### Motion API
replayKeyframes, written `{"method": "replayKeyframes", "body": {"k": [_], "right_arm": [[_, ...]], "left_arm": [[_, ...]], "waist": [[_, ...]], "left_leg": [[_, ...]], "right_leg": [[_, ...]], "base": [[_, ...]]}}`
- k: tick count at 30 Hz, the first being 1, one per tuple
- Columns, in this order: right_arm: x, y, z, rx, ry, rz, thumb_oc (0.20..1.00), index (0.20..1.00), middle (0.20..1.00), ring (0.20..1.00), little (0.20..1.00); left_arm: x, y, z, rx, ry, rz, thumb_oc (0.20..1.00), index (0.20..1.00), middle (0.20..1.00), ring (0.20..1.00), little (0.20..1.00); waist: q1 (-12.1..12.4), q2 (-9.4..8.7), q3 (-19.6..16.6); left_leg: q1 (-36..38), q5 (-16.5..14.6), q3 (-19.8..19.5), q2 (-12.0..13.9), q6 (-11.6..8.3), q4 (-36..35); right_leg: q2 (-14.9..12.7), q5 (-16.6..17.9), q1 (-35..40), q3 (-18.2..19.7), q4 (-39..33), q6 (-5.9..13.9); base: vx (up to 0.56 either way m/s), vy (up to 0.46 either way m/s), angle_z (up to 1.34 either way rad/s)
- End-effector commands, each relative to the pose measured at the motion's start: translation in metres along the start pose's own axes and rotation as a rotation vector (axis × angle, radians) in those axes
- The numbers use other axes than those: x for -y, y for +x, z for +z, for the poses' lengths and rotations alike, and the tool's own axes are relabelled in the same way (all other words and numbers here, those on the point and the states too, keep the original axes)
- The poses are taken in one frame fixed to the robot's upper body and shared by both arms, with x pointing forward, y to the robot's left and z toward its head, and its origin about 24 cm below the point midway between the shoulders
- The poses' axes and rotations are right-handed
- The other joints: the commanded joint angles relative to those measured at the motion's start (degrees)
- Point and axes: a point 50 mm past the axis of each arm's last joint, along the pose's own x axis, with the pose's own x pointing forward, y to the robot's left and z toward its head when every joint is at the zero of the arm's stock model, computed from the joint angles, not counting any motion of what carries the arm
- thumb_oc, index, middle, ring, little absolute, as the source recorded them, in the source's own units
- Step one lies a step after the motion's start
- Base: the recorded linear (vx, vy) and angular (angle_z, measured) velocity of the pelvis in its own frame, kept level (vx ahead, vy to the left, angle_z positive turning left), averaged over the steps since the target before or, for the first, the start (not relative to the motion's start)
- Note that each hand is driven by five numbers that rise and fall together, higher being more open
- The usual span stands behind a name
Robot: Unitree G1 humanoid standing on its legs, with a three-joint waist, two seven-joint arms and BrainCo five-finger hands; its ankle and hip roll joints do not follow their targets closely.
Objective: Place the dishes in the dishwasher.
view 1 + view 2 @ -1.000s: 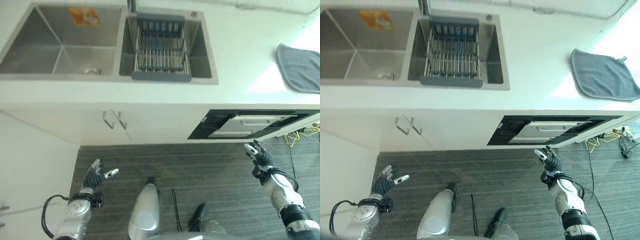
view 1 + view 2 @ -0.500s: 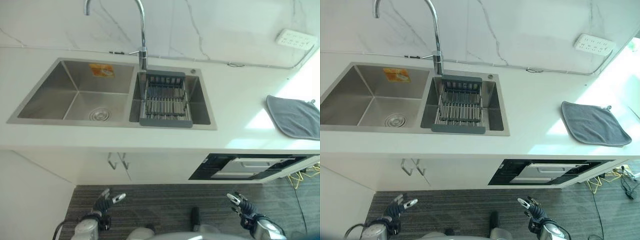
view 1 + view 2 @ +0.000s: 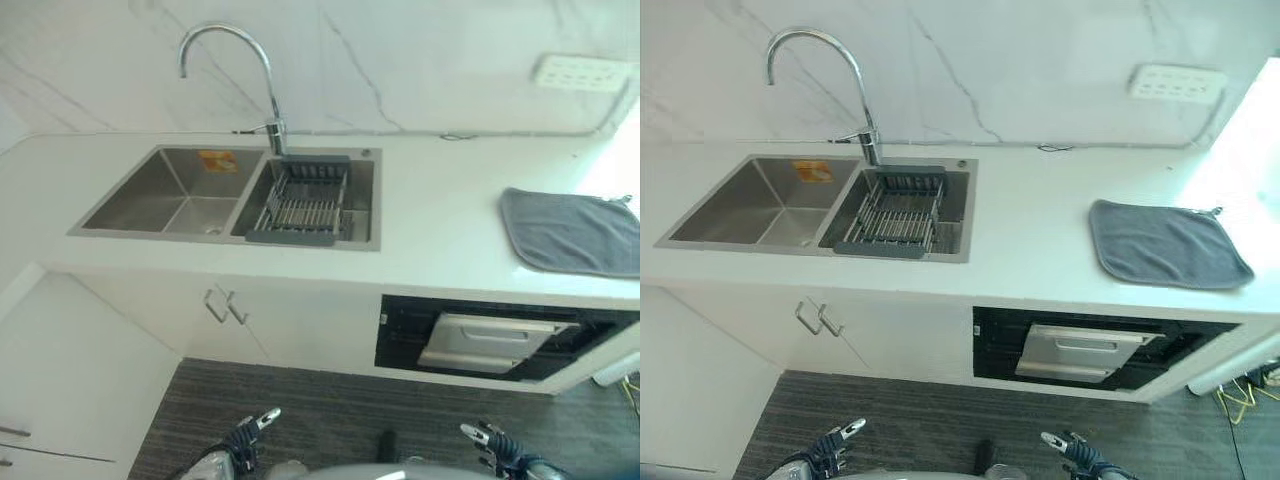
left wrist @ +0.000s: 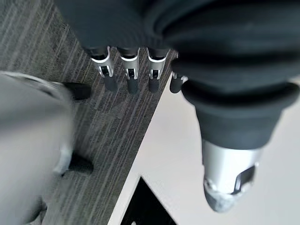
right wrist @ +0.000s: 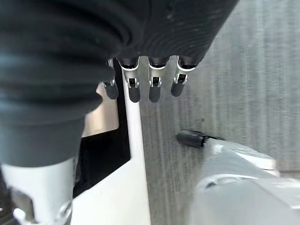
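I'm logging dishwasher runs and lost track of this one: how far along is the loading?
No dishes are visible: the drying rack in the sink holds none, and the counter carries a grey cloth. The dishwasher under the counter shows a dark opening with a pale panel; its contents are hidden. Both hands, left and right, hang low, open and holding nothing. That fits dishes already loaded or none brought here.

White marble-look wall (image 3: 420, 60), white countertop (image 3: 440, 215), white cabinet doors (image 3: 250, 320) below, grey striped floor (image 3: 940, 420), wall socket strip (image 3: 1177, 82), bright light from right
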Motion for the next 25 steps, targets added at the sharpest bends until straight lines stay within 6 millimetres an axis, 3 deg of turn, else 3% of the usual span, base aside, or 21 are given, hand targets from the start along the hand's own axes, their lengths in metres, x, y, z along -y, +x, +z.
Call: {"method": "replayKeyframes", "body": {"k": [1,7,25], "right_arm": [[-0.009,0.004,0.019,0.082,0.021,0.033,1.0,1.0,1.0,1.0,1.0],[-0.016,0.005,-0.002,-0.019,0.002,0.04,1.0,1.0,1.0,1.0,1.0],[-0.019,0.007,-0.003,-0.08,-0.018,0.047,1.0,1.0,1.0,1.0,1.0]], "left_arm": [[-0.018,-0.005,0.0,0.023,-0.028,0.051,1.0,1.0,1.0,1.0,1.0],[-0.023,-0.007,-0.011,-0.022,-0.075,0.033,1.0,1.0,1.0,1.0,1.0],[-0.028,-0.011,-0.023,-0.049,-0.173,0.029,1.0,1.0,1.0,1.0,1.0]], "waist": [[-0.22,-1.46,-0.99],[-0.61,-0.76,-2.86],[-0.12,-0.68,-4.38]], "left_leg": [[0.93,0.38,-0.68,-1.71,0.9,-1.59],[2.48,-0.47,-0.94,-2.18,1.3,-2.71],[3.86,-1.52,-0.27,-2.36,1.93,-2.71]], "right_leg": [[-2.74,5.9,13.73,0.26,-18.79,5.11],[-3.18,5.99,14.51,0.53,-18.79,6.05],[-4.11,6.19,15.59,0.24,-18.79,6.82]], "base": [[0.08,0.076,0.3],[0.04,0.074,0.06],[-0.01,0.017,-0.01]]}}
